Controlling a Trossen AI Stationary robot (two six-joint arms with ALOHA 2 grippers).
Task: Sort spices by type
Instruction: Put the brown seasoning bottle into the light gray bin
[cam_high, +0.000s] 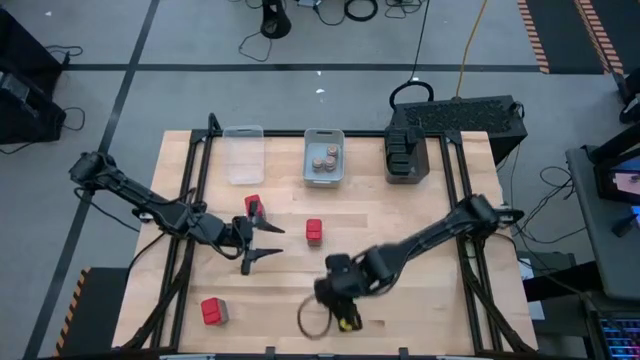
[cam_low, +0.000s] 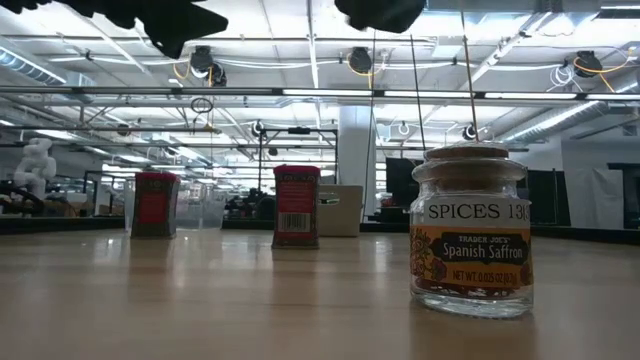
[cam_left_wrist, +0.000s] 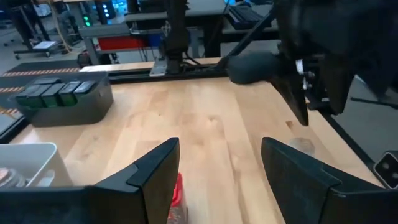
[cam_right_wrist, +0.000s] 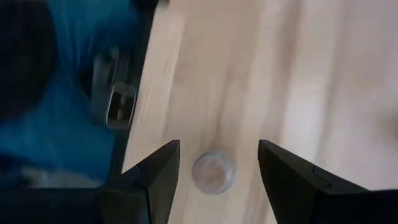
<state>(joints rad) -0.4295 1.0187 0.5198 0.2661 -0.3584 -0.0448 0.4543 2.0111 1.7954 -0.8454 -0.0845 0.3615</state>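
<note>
On the pale wooden table (cam_high: 400, 215), near its 6 o'clock edge, the small round glass saffron jar with a brownish lid (cam_right_wrist: 213, 172) looks light, rigid, slick and breakable, best pinched across its lid by the open right gripper (cam_right_wrist: 217, 168) hovering above, while the left gripper (cam_high: 262, 238) waits open at 9 o'clock.

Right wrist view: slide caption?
Open right gripper poised above a small round cork-topped glass jar standing on the light wooden table.

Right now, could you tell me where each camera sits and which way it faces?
High: overhead, straight down on the table; both arms show.
Low: table height, level past the saffron jar.
Left wrist: on the left arm, past its open left gripper.
Right wrist: down past the open right gripper at that jar.
Low and right wrist share the jar.
</note>
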